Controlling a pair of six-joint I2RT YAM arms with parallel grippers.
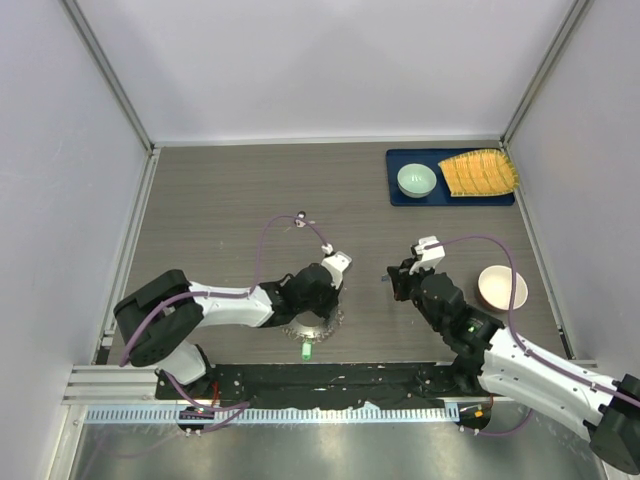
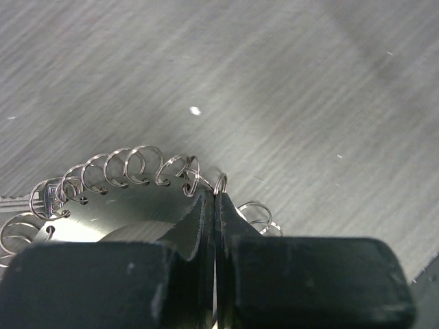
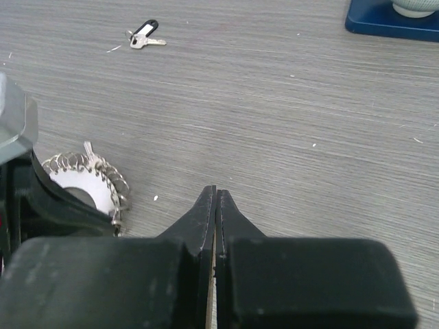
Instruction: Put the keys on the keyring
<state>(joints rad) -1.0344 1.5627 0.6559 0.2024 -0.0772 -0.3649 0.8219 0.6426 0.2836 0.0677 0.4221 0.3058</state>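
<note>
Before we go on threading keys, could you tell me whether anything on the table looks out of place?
A dark-headed key lies alone far beyond the keyring, whereas the green-headed key sits right beside it on the near side. Nothing looks spilled or damaged.

This is a robotics lab test cell. Plain white panel walls (image 1: 320, 60) close in 3 sides, held by bare aluminium frame posts (image 1: 110, 75). On the grey wood-grain bench (image 1: 220, 190), 2 black-and-white robot arms, the left arm (image 1: 230, 302) and the right arm (image 1: 525, 362), are bolted to a black base plate (image 1: 330, 378) at the near edge. Purple cables (image 1: 263, 243) loop from them. A white toothed cable strip (image 1: 300, 413) runs along the metal frame in front.
</note>
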